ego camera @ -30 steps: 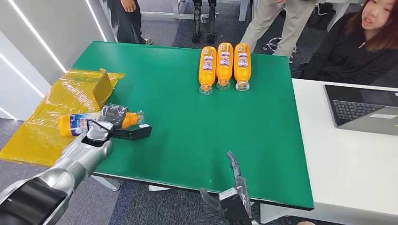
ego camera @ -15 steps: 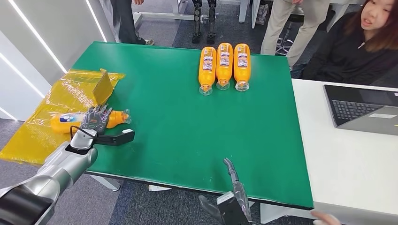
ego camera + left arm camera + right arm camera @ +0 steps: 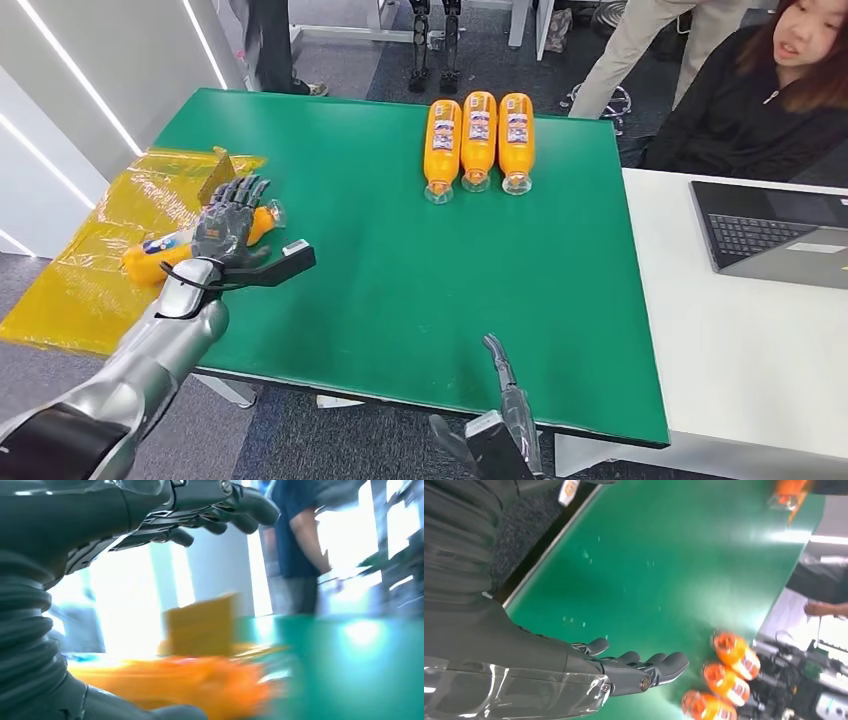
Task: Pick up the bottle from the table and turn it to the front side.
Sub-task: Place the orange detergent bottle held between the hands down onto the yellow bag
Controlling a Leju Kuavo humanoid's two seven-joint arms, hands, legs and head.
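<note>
An orange bottle [image 3: 152, 258] with a blue-and-white label lies slantwise at the left edge of the green table [image 3: 400, 250], its tail over yellow plastic. My left hand [image 3: 232, 228] hovers over its neck end with fingers spread and thumb stretched out, gripping nothing. In the left wrist view the fingers [image 3: 220, 510] stand well clear of the blurred bottle [image 3: 200, 682]. My right hand [image 3: 500, 425] waits at the table's near edge, fingers straight and empty; its fingers [image 3: 644, 672] show the same in the right wrist view.
Three more orange bottles [image 3: 478, 130] lie side by side at the table's far side. A yellow plastic sheet [image 3: 90, 260] with a cardboard flap [image 3: 218, 170] hangs off the left edge. A white desk [image 3: 740, 340] with a laptop [image 3: 775, 235] adjoins on the right; a seated person [image 3: 770, 110] is behind it.
My left hand, which held the bottle a second ago, has opened and lifted off it. The bottle has swung to a slant. The right hand barely moved.
</note>
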